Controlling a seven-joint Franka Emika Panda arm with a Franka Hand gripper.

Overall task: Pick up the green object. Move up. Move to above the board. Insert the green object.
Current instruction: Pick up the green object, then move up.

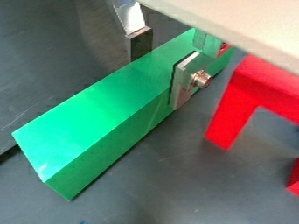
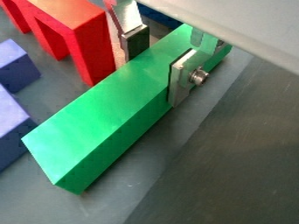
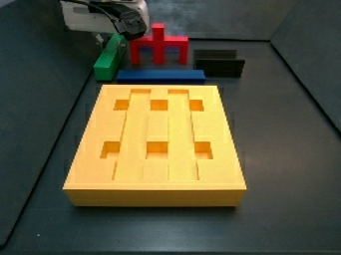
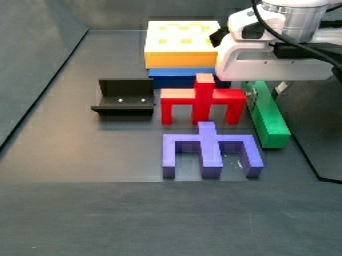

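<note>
The board (image 3: 156, 149), the large yellow-orange slab with two rows of three square holes, is seen lying flat on the dark floor in a side view, well apart from the claw. At its 12 o'clock a flat blue bar (image 3: 160, 74) is laid across, with the red pronged block (image 3: 158, 46) behind that and the dark fixture (image 3: 220, 63) at about 1 o'clock.

The green object (image 1: 111, 122) is found at the board's 11 o'clock, lying flat on the floor, just beside the red pronged block. In a side view a purple pronged block (image 4: 210, 152) is seen just beside its near end.

The claw (image 2: 162, 59) is placed over the middle of the green bar, a silver finger (image 2: 186, 77) on each long side. The fingers appear to be against the bar or very close to it; whether a firm grip is made cannot be told from these views. The bar does not look lifted.

The main risk is judged to come from the hold on a long bar: with the bar's length hanging out to both sides, the bar could be tipped or twisted between the pads when raised. A drooping free end could be caught on the red or purple blocks, or be presented askew at the board so that insertion is jammed. A weak squeeze could let it be dropped.
</note>
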